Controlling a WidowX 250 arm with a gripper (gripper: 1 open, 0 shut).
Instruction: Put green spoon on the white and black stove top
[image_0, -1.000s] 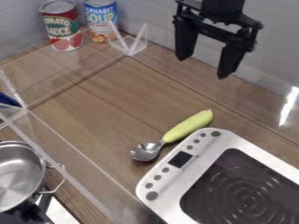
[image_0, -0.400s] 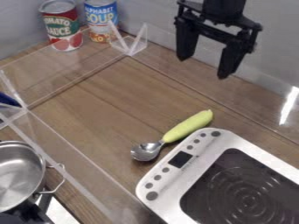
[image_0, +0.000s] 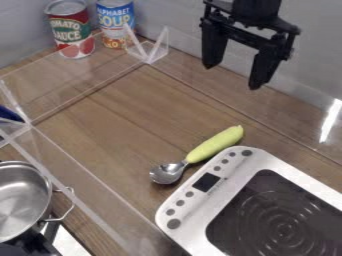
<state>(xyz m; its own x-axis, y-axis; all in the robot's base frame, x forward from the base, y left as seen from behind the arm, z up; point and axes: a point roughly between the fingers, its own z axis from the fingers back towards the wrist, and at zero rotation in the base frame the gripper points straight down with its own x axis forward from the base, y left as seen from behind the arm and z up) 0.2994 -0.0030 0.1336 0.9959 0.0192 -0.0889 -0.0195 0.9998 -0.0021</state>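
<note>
The green spoon (image_0: 198, 154) lies flat on the wooden table, its yellow-green handle pointing up-right and its silver bowl at the lower left, just off the stove top's upper-left edge. At the lower right sits the white and black stove top (image_0: 254, 209), black ringed surface facing up, partly cut off by the frame. My gripper (image_0: 237, 66) hangs high at the back, well above and behind the spoon. Its two black fingers (image_0: 210, 47) stand wide apart, open, with nothing between them.
Two cans (image_0: 71, 29) stand at the back left beside a clear plastic divider (image_0: 150, 45). A steel pot (image_0: 23, 201) sits at the lower left edge. A clear low rail runs diagonally across the left of the table.
</note>
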